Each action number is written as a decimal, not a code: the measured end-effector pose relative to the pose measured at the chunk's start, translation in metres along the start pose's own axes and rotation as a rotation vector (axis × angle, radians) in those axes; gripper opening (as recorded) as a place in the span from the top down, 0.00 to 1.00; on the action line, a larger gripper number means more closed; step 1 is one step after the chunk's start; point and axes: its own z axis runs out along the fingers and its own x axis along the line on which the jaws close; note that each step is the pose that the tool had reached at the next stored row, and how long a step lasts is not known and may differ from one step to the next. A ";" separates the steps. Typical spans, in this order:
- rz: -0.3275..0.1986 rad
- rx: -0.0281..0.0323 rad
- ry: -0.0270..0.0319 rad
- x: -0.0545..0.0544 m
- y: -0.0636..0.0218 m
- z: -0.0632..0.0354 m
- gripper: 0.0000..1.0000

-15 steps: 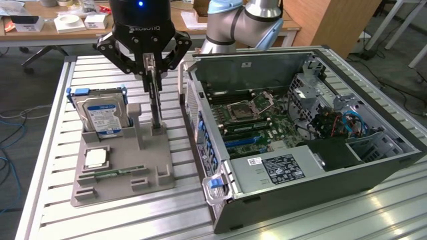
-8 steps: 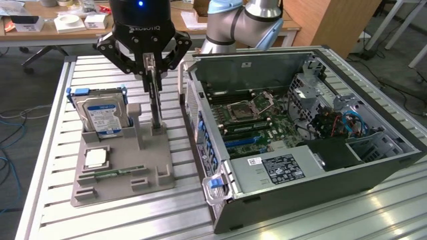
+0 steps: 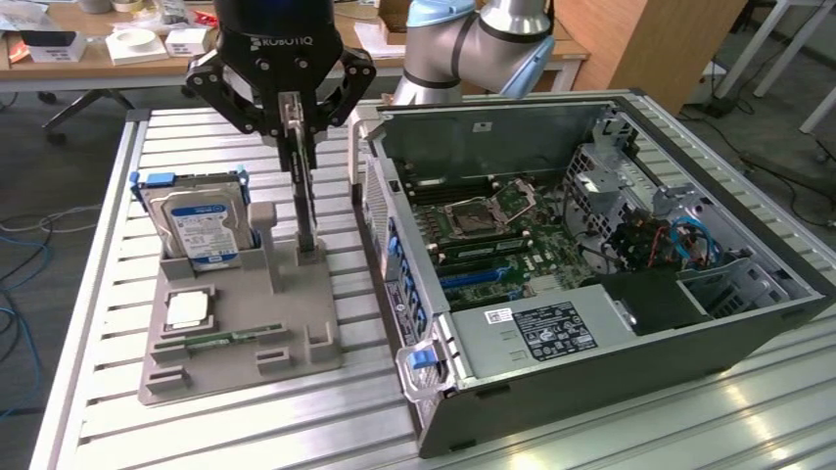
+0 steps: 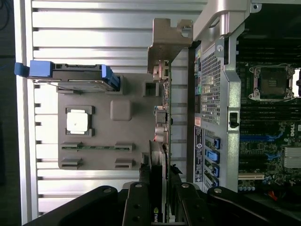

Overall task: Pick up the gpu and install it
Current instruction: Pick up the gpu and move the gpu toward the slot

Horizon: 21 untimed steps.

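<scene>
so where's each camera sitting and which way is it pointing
Exterior view: off the arm, raised, looking down at an angle on the grey holder and open computer case; shows the arm and gripper.
Wrist view: on the wrist, looking down along the fingers at the graphics card they clamp.
Shared: the card, holder, hard drive and case.
</scene>
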 end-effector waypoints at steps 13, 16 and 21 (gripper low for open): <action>0.000 0.0002 0.0002 -0.006 0.0001 0.0000 0.74; 0.000 0.0001 0.0002 -0.010 0.0002 0.0001 0.74; -0.001 -0.0010 0.0002 -0.020 0.0004 0.0004 0.74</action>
